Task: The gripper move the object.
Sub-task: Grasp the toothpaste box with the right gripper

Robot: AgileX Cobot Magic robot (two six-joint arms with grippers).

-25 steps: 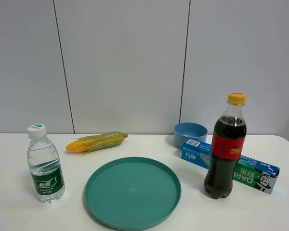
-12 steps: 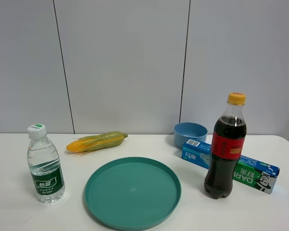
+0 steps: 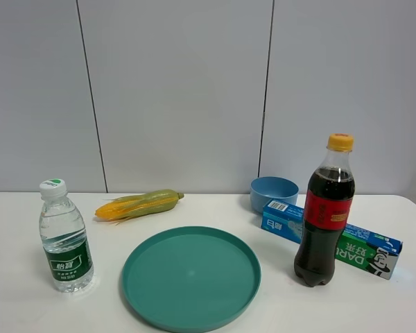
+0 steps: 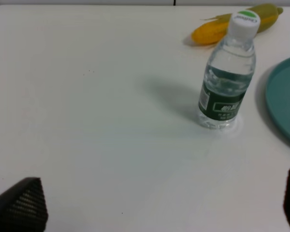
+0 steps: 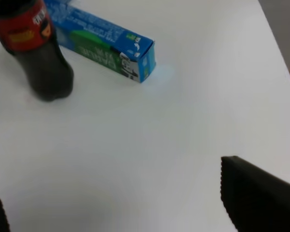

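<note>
Right end effector (image 5: 121, 208) stands wide, its 2 dark fingertips at opposite edges of the right wrist view with only bare tabletop between them. The left end effector (image 4: 154, 205) is spread just as wide over the other side and holds nothing. Neither shows in the high view.

The white tabletop (image 3: 402, 305) carries everything. A teal plate (image 3: 191, 277) lies at the front centre. To its right a cola bottle (image 3: 324, 215) stands upright. Behind the bottle lies the toothpaste box (image 3: 366, 244), flat on a long face and angled. Its barcode end is near the light blue bowl (image 3: 274, 191) and its printed end points toward the right edge. The bottle covers the box's middle in the high view. The right wrist view puts the bottle's base just beside a long side, though whether they touch I cannot tell. A water bottle (image 3: 66, 239) and a corn cob (image 3: 140, 204) sit well apart on the left.

The box is probably light, with thin cardboard walls that are stiff along the length but would dent under a hard squeeze. Its glossy print may slide a little between the fingers. The best hold looks to be across the narrow width, on the printed half clear of the bottle. A gentle closure should do, since the tall bottle would tip easily if nudged.
</note>
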